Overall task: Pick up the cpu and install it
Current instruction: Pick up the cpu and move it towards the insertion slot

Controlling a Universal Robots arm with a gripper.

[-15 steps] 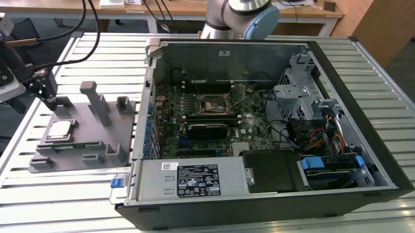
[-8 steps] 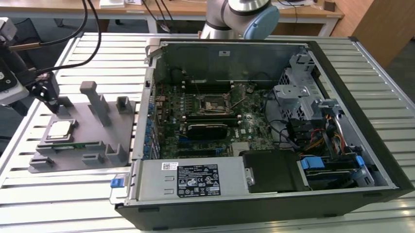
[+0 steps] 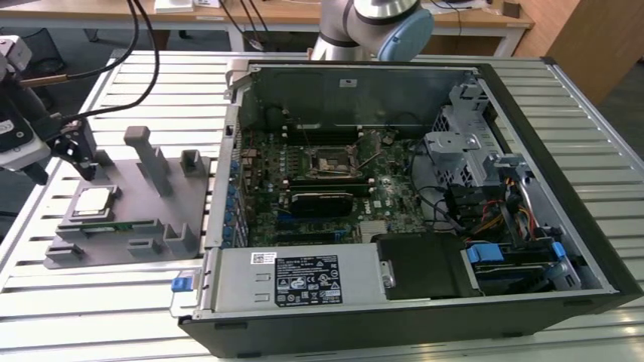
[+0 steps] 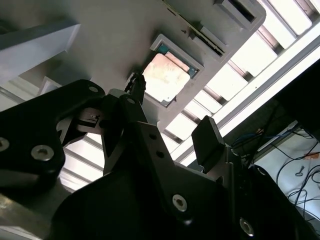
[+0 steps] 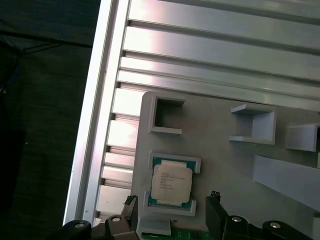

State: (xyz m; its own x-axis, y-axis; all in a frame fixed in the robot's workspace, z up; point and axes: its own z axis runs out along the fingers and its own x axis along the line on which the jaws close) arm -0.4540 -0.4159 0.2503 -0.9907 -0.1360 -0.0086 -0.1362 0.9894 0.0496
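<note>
We find the gripper [image 3: 86, 157] hovering above the grey tray [image 3: 141, 253] at the exterior view's left, well apart from the open computer case [image 3: 593, 249]. Its jaws stand apart and hold nothing. In the first wrist view the fingertips [image 5: 216, 206] sit to either side of the cpu [image 5: 171, 182], clear of it.

The cpu [image 3: 93, 201] lies flat in its pocket near the tray's left edge, metal plate up, not yet lifted. The socket [image 3: 332, 161] on the board inside the case appears unoccupied.

Step in hand, in our judgement: the approach to grasp. To do it well, the fingers should come straight down and stay square to two opposite sides of the chip, so that they close on the rim and not on the raised frame [image 5: 175, 161] around the pocket. The frame seems to cover only part of each side, and the grip will have to fall where the chip's edge is exposed. We cannot tell how much of that edge stands proud.

On clearance: the tall posts [image 3: 151, 162] rise to the right of the pocket, and a green memory stick [image 3: 121, 225] lies just beside its near side. The space above the chip is open. The slatted table [image 3: 101, 302] beyond the tray's left edge gives no obstruction.
</note>
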